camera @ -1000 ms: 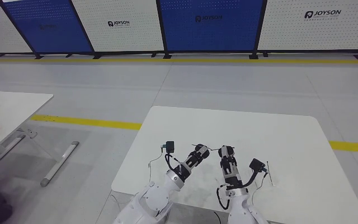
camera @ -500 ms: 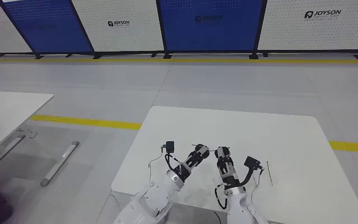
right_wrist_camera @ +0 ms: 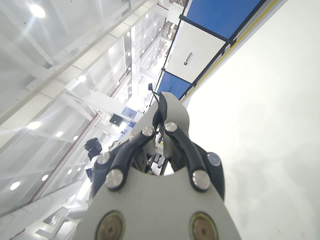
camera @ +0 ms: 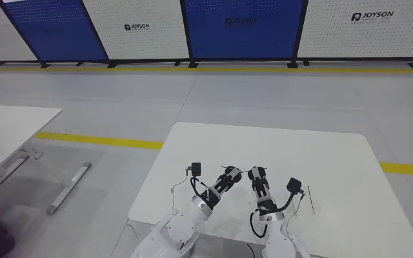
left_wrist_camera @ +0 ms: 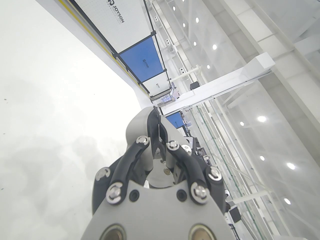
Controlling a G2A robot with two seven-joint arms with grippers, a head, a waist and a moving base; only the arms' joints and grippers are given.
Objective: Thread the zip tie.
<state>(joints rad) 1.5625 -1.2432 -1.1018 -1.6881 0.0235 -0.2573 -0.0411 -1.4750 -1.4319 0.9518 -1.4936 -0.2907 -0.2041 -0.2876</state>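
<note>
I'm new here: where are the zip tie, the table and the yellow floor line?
zip tie (right_wrist_camera: 150, 86): right wrist view, on its small dark head at the free end.
table (camera: 322, 151): top view, on a bare part of its white top.
yellow floor line (camera: 97, 140): top view, on the stripe left of the table.

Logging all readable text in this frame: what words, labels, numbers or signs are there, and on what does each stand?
White wall panel: dark logo with a one-word brand mark, legible, left unquoted.
Far white wall panel: the same mark.
Blue wall panel: faint mark, too dim to read.
Small line beside the mark: too small to read.
Zip tie, left gripper, right gripper: no print seen.
</note>
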